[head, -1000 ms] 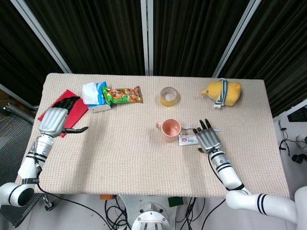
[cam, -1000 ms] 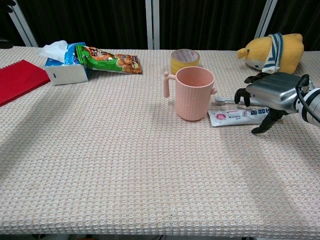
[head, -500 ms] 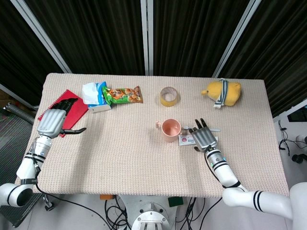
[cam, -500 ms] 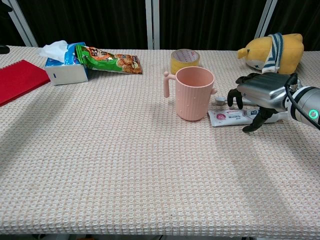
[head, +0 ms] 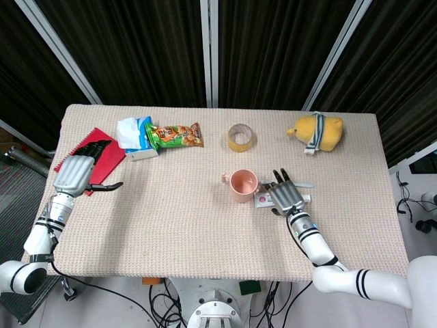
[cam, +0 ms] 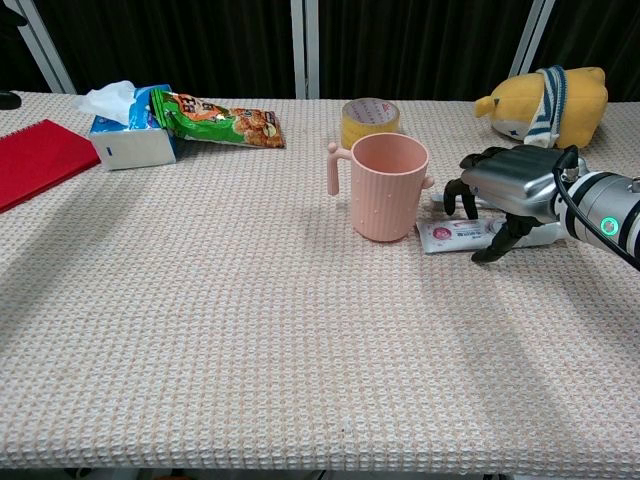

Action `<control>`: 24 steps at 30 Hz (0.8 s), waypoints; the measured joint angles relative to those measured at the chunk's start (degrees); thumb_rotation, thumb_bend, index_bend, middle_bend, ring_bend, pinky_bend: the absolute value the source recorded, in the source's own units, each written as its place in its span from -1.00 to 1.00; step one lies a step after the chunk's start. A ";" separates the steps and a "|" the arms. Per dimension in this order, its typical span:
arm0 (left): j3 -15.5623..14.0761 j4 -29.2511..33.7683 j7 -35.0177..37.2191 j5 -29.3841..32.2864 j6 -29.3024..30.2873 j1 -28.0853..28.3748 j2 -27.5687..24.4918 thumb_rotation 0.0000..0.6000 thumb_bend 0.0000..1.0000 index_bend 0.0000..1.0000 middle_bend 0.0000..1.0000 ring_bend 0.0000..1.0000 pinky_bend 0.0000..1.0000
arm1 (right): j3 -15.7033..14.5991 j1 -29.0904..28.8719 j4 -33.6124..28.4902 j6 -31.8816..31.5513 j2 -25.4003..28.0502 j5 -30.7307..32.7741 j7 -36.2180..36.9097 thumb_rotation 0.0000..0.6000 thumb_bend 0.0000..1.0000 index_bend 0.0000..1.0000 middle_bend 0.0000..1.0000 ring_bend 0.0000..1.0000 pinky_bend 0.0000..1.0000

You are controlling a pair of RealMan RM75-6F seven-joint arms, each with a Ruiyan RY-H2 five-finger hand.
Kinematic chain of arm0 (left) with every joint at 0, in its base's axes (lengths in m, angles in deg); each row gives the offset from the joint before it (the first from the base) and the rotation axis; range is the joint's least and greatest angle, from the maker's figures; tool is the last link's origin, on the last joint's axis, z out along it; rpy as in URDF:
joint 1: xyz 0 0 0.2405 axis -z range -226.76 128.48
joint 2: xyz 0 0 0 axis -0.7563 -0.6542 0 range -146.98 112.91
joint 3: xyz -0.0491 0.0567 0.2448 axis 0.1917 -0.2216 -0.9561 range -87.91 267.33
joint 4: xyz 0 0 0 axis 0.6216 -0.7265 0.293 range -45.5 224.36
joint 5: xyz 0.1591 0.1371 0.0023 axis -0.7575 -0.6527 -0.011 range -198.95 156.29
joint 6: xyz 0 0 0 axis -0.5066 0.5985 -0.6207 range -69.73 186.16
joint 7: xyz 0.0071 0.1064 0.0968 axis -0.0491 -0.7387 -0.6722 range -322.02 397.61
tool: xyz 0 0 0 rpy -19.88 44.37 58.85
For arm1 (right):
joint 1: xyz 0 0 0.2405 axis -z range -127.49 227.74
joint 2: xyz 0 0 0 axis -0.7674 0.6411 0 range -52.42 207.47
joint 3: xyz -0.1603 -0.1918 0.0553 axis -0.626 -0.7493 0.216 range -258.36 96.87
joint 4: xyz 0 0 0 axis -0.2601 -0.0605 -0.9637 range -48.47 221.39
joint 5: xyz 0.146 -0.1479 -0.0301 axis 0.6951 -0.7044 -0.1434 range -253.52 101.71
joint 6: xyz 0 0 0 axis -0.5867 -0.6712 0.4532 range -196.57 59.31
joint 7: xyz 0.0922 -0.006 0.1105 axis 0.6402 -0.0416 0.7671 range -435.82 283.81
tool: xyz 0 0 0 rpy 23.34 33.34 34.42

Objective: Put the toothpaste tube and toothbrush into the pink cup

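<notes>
since a second ago the right hand has slid toward the pink plastic cup, fingers spread, empty, over the flat white toothpaste tube; next, close and lift.

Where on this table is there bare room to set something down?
The whole near half, in front of the pink cup, is bare, as is the middle between the red notebook and the cup. Crowded: around the toothpaste tube under the right hand.

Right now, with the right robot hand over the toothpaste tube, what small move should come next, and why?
Probably lower and close the right robot hand on the toothpaste tube: its fingers arch over the tube lying flat beside the pink cup, and it holds nothing yet.
</notes>
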 measured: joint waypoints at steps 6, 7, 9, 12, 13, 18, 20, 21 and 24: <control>-0.12 -0.26 -0.16 -0.03 -0.06 -0.12 0.15 -0.08 -0.91 -0.83 -0.80 -0.81 -0.60 | -0.48 -0.37 0.49 -0.85 -0.53 -0.47 0.08 1.00 -0.03 -0.07 0.05 -0.88 -1.00; -0.15 -0.25 -0.24 -0.05 -0.03 -0.15 0.15 -0.08 -0.91 -0.83 -0.80 -0.81 -0.60 | -0.53 -0.39 0.60 -0.99 -0.60 -0.62 0.15 1.00 -0.02 -0.03 0.08 -0.86 -1.00; -0.20 -0.22 -0.32 -0.09 -0.01 -0.21 0.14 -0.07 -0.91 -0.83 -0.80 -0.81 -0.60 | -0.67 -0.40 0.98 -1.38 -0.82 -0.96 0.30 1.00 -0.02 0.01 0.11 -0.84 -1.00; -0.21 -0.17 -0.32 -0.13 0.00 -0.27 0.14 -0.07 -0.91 -0.83 -0.80 -0.81 -0.60 | -0.78 -0.39 1.32 -2.01 -1.08 -1.27 0.34 1.00 0.00 0.08 0.16 -0.81 -1.00; -0.21 -0.15 -0.29 -0.13 0.01 -0.30 0.15 -0.07 -0.91 -0.83 -0.80 -0.81 -0.60 | -0.81 -0.35 1.37 -2.25 -1.14 -1.45 0.40 1.00 0.00 0.10 0.18 -0.80 -1.00; -0.38 -0.18 -0.28 -0.14 -0.12 -0.43 0.23 -0.07 -0.91 -0.83 -0.80 -0.81 -0.60 | -1.01 0.27 1.32 -3.75 -1.06 -3.07 1.62 1.00 0.03 0.16 0.22 -0.75 -1.00; -0.46 -0.18 -0.26 -0.16 -0.12 -0.53 0.25 -0.08 -0.91 -0.83 -0.80 -0.81 -0.60 | -1.10 0.71 0.92 -4.35 -0.67 -3.78 2.38 1.00 0.04 0.19 0.24 -0.74 -1.00; -0.50 -0.13 -0.27 -0.18 -0.06 -0.61 0.23 -0.08 -0.91 -0.83 -0.80 -0.81 -0.60 | -1.16 0.90 0.73 -4.60 -0.45 -4.17 2.70 1.00 0.05 0.20 0.25 -0.73 -1.00; -0.55 0.04 -0.28 -0.21 0.21 -0.86 0.12 -0.07 -0.91 -0.83 -0.80 -0.81 -0.60 | -1.37 1.68 -0.35 -5.56 0.70 -5.79 4.27 1.00 0.06 0.23 0.26 -0.72 -1.00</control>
